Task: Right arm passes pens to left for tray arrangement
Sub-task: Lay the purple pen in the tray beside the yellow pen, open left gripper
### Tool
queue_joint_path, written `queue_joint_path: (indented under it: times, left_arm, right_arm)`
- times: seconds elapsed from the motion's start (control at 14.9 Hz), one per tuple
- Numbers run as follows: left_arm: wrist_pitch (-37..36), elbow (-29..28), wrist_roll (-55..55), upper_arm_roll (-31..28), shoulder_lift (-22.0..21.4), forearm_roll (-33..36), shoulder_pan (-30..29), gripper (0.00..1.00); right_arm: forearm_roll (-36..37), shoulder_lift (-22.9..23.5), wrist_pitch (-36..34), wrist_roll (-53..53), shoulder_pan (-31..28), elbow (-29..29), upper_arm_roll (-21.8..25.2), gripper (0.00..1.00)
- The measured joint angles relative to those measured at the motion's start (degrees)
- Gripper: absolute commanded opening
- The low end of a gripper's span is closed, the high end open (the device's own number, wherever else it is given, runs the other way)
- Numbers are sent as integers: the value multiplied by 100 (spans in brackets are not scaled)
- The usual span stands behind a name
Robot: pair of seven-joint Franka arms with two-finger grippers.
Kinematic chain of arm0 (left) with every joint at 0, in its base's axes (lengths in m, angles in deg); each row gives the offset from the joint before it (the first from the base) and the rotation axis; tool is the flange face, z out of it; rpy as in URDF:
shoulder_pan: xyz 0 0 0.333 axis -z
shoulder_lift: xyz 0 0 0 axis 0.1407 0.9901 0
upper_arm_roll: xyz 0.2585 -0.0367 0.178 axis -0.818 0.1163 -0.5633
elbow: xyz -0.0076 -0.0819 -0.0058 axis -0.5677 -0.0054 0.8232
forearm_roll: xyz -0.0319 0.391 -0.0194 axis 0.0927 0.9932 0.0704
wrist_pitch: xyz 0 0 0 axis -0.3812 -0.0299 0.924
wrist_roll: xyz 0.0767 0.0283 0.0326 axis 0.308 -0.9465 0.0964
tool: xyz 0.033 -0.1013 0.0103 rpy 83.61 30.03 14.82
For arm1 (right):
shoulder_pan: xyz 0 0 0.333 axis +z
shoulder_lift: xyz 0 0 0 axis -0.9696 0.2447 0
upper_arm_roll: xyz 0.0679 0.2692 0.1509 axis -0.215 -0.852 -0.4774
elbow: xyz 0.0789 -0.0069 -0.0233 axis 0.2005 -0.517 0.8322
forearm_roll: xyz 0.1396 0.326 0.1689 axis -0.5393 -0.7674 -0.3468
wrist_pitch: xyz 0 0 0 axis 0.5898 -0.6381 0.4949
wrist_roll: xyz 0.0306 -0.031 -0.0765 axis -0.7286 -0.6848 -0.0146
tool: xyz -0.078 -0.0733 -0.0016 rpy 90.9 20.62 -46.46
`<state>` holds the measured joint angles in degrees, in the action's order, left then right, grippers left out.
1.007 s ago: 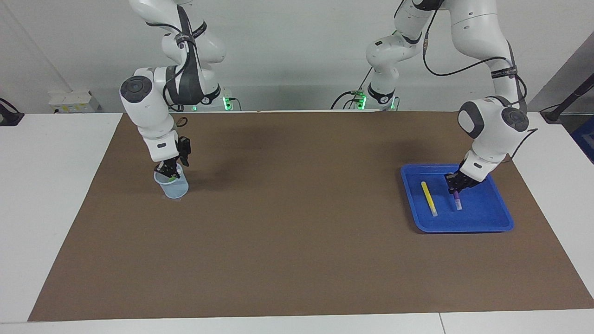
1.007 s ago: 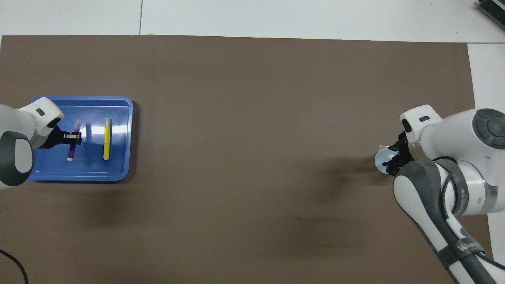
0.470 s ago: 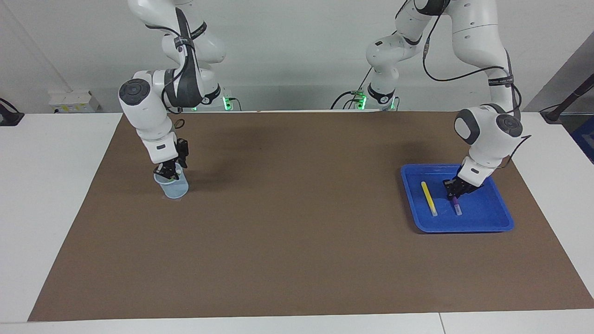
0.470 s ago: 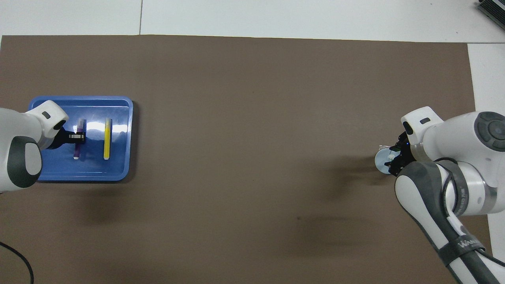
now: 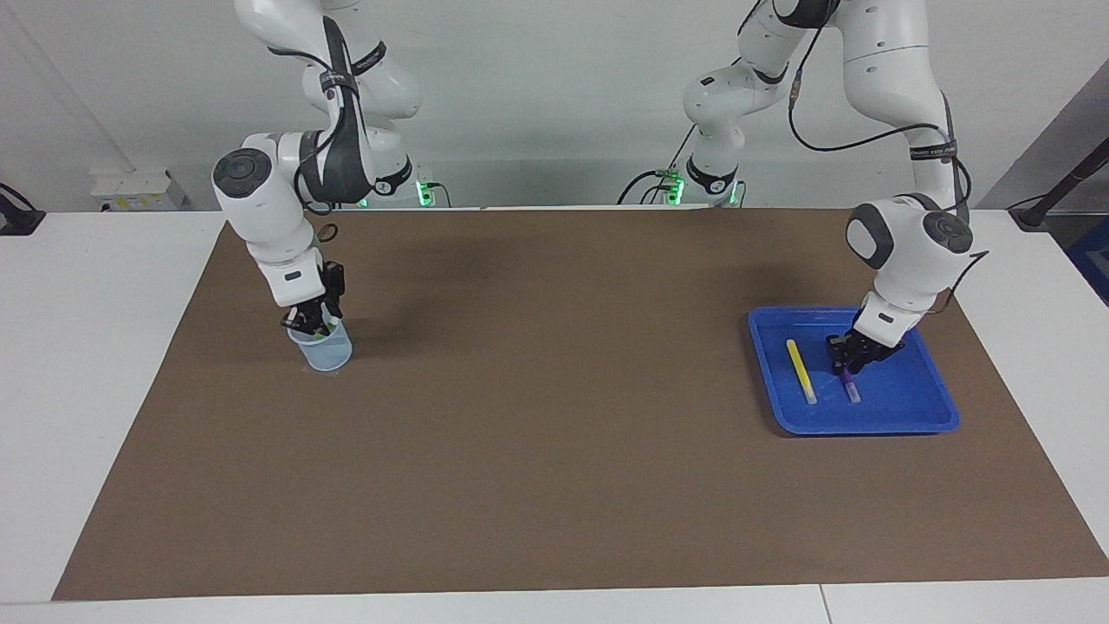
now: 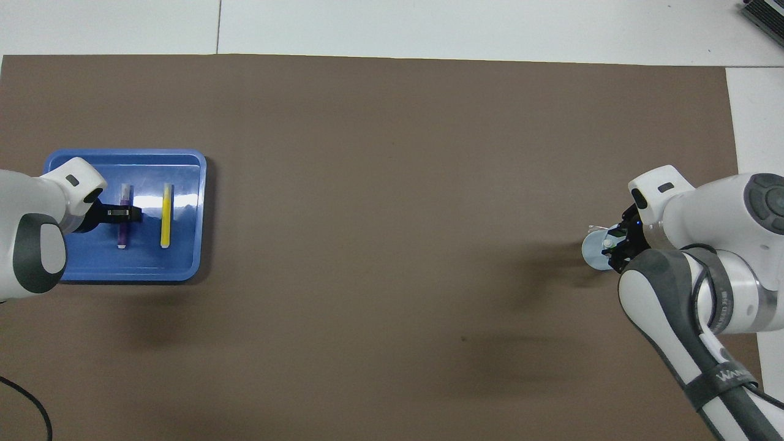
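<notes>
Overhead view: tray hugs mat edge beside broad bare mat.

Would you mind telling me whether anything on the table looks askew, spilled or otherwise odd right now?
Nothing stands out. The yellow pen and purple pen lie side by side, roughly parallel, in the blue tray; the left gripper is at the purple one. The cup stands upright under the right gripper.
</notes>
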<state>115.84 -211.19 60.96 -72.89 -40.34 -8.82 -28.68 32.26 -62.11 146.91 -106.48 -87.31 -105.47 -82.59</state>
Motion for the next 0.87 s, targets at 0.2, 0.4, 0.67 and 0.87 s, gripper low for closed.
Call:
queue_joint_path:
  times: [0.2, 0.4, 0.67, 0.87]
  left_arm:
    - [-354, 201, -1, 3, 9, 0, 0, 78]
    - [-922, 575, -4, 12, 8, 0, 0, 78]
    - [-2048, 1321, -5, 72, -16, 0, 9, 85]
    - [-2591, 1642, -152, 125, -78, -181, 66, 100]
  right_arm:
    - [0, 0, 0, 2, 0, 0, 0, 43]
    - [0, 0, 0, 5, 0, 0, -1, 38]
    - [0, 1, 6, 7, 1, 1, -5, 29]
    - [0, 1, 5, 48, 2, -1, -7, 9]
